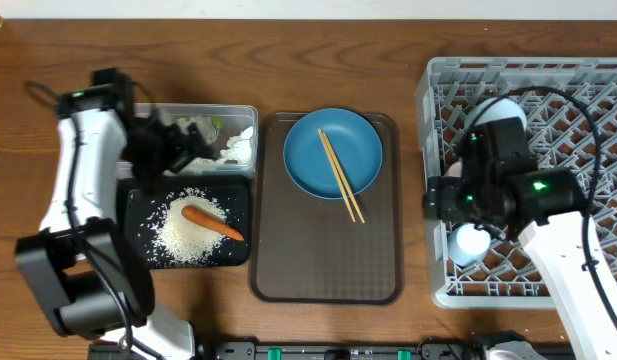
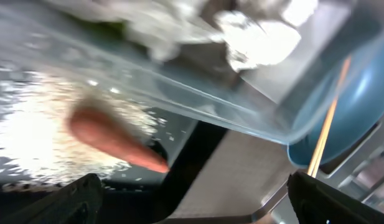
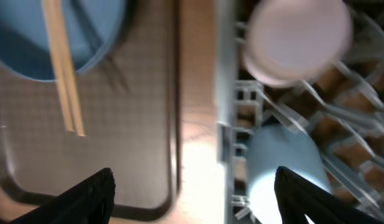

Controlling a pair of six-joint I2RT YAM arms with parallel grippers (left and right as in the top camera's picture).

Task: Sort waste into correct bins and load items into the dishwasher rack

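- Hovering my left pincer (image 2: 195, 183) low beside the clear tub (image 1: 243, 110), fingers spread wide, nothing held.
- Napkins (image 1: 238, 148) sit in the tub, while carrot (image 1: 213, 222) and rice (image 1: 183, 235) lie on the black tray (image 1: 138, 200). The waste looks split by kind.
- My right pincer (image 3: 193, 177) hangs spread and empty over the rack (image 1: 588, 75) edge. The pink cup (image 1: 500, 110) and light blue cup (image 1: 471, 240) sit between pegs, which should steady them.
- Chopsticks (image 1: 341, 180) rest across the blue bowl (image 1: 308, 150) on the brown serving tray (image 1: 328, 270), likely my next pickup.
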